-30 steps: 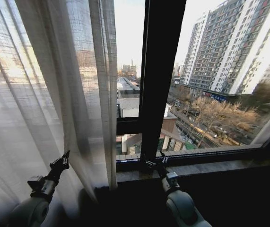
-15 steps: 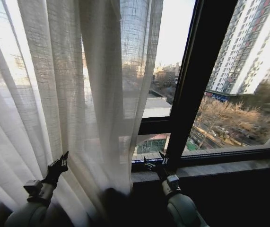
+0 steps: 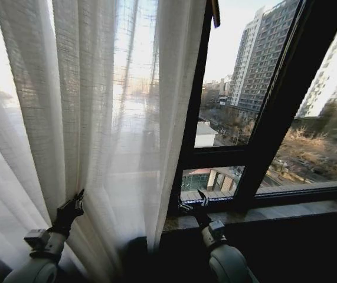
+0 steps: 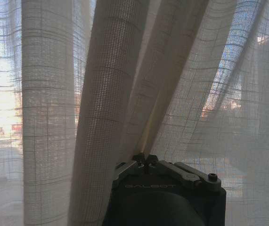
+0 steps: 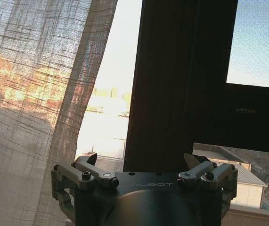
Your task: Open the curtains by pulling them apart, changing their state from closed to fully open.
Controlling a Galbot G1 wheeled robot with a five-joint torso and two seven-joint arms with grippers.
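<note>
One panel of the curtains point(image 3: 109, 118) hangs in long sheer cream pleats over the left half of the window, its free edge reaching a thin dark bar. My left gripper point(image 3: 77, 199) is low in its folds. In the left wrist view the left gripper point(image 4: 144, 158) has its tips pinched together on a pleat of the curtain point(image 4: 106, 94). To the right, my right gripper point(image 3: 192, 201) is raised over the sill, open and empty. In the right wrist view the right gripper point(image 5: 141, 162) has its fingers wide apart, with the curtain's edge point(image 5: 30, 94) beside it.
A thick dark window frame bar point(image 3: 274, 118) slants up on the right, and a thinner one point(image 3: 195, 118) stands by the curtain's edge. A stone sill point(image 3: 286, 209) runs below the glass over a dark wall. Tall buildings show outside.
The whole head view has swung, sliding the window frame to the right. The curtain's edge now lies farther left of the thick bar. Both grippers hold the same pose.
</note>
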